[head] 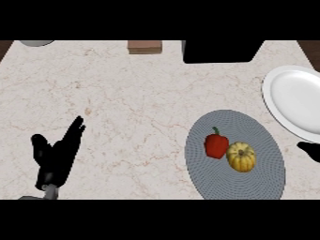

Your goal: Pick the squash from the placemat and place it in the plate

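Note:
A yellow squash [241, 157] lies on the round grey placemat [235, 126], right beside a red bell pepper [216, 145]. The white plate [304, 103] sits at the counter's right edge, just beyond the placemat. Only a small black part of my right hand [319, 153] shows at the right border, below the plate and to the right of the squash, apart from it. My left hand [57, 157] rests open at the lower left, fingers pointing up, holding nothing.
At the counter's far edge stand a black box-like object [221, 51], a small brown block [145, 47] and part of a grey round thing [36, 42]. Dark wood shows beyond the counter's top corners.

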`<act>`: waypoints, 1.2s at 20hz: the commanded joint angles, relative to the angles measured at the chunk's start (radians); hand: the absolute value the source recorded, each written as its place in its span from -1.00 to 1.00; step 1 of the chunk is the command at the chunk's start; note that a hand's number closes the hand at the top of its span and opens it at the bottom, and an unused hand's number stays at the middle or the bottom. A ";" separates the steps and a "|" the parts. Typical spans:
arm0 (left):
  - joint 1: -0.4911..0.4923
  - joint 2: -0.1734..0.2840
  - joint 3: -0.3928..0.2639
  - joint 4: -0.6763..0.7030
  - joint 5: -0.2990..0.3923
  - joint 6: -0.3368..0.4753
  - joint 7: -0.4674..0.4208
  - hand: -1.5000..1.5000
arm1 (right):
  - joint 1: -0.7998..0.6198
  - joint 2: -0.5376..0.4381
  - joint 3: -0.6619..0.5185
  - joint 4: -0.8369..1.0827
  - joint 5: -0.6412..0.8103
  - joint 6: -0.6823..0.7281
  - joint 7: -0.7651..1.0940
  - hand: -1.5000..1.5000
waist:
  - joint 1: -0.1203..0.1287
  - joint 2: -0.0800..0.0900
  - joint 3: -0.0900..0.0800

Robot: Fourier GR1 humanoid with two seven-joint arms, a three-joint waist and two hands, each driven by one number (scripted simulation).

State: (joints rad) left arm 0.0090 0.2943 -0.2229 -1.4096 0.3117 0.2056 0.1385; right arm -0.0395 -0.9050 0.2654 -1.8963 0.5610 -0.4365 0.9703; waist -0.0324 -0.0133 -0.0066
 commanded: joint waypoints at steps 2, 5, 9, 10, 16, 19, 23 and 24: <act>-0.014 -0.019 -0.023 -0.002 -0.005 -0.003 0.023 0.00 | -0.040 -0.030 0.089 -0.124 -0.048 0.285 0.294 -1.00 | 0.036 0.011 -0.001; -0.011 -0.034 -0.052 -0.020 -0.021 -0.002 0.033 0.00 | -0.115 -0.016 0.109 -0.142 -0.075 0.398 0.416 -1.00 | 0.055 0.014 0.001; -0.058 -0.040 -0.034 0.032 -0.019 -0.006 0.038 0.00 | -0.147 0.063 0.194 -0.105 -0.027 0.437 0.514 -1.00 | 0.056 0.019 0.001; -0.051 -0.069 -0.055 0.010 -0.033 0.019 0.035 0.00 | -0.160 0.098 0.207 -0.068 -0.027 0.442 0.515 -1.00 | 0.067 0.020 0.001; -0.028 -0.036 -0.032 0.004 -0.014 -0.022 0.034 0.00 | -0.190 0.205 0.229 0.043 0.045 0.492 0.517 -1.00 | 0.056 0.016 0.002; -0.002 -0.032 -0.040 -0.004 -0.037 -0.013 0.015 0.00 | -0.213 0.272 0.202 0.092 0.053 0.541 0.517 -1.00 | 0.053 0.014 0.002; -0.004 -0.026 -0.041 -0.019 -0.032 -0.023 0.038 0.00 | -0.234 0.394 0.188 0.171 0.073 0.568 0.517 -1.00 | 0.054 0.014 0.002; -0.048 -0.034 -0.004 0.022 -0.008 -0.029 0.038 0.00 | -0.222 0.426 0.217 0.175 0.104 0.556 0.517 -1.00 | 0.042 0.016 0.003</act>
State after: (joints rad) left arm -0.0160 0.2650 -0.2488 -1.4217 0.2898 0.1870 0.1732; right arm -0.2218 -0.5929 0.4620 -1.7673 0.6293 0.0376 1.2459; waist 0.0176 -0.0003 -0.0030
